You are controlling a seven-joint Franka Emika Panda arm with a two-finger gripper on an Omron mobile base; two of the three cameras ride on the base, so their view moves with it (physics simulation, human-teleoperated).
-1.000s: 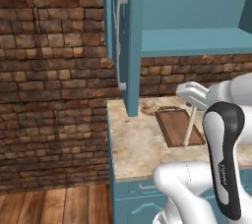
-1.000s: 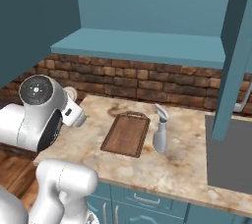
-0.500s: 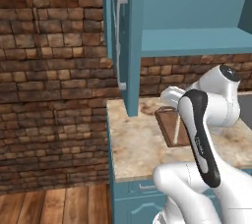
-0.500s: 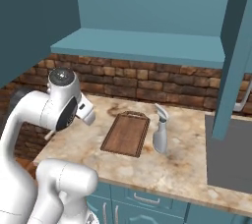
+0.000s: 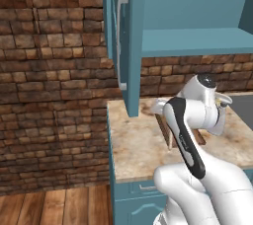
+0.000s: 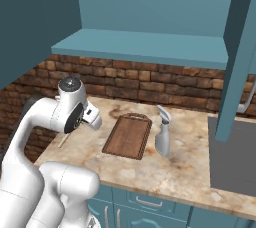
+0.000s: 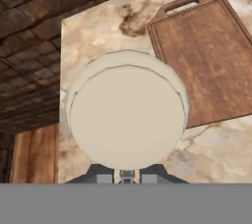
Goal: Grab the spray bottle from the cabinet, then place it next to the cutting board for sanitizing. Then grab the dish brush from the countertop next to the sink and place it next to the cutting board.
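My gripper (image 7: 127, 176) is shut on the dish brush (image 7: 127, 116), whose round whitish head sits right in front of the hand camera. It hangs over the left part of the marbled countertop (image 6: 190, 172), just left of the dark brown cutting board (image 7: 206, 61). In the right base view the board (image 6: 127, 136) lies flat, and the pale grey spray bottle (image 6: 162, 134) stands upright just to its right. A thin beige stick, the brush handle (image 6: 64, 141), pokes out below my arm. The dark sink (image 6: 234, 157) lies at the right edge.
The teal cabinet's open door (image 5: 123, 46) hangs over the counter's left end, and its shelf (image 6: 140, 47) runs above the board. A second open door (image 6: 239, 62) hangs over the sink. A brick wall (image 5: 54, 81) backs the counter, which ends at the left above a wooden floor (image 5: 54, 206).
My arm has come lower and, in the left base view, moved left toward the counter's left end, carrying the brush. The board and the spray bottle have not moved.
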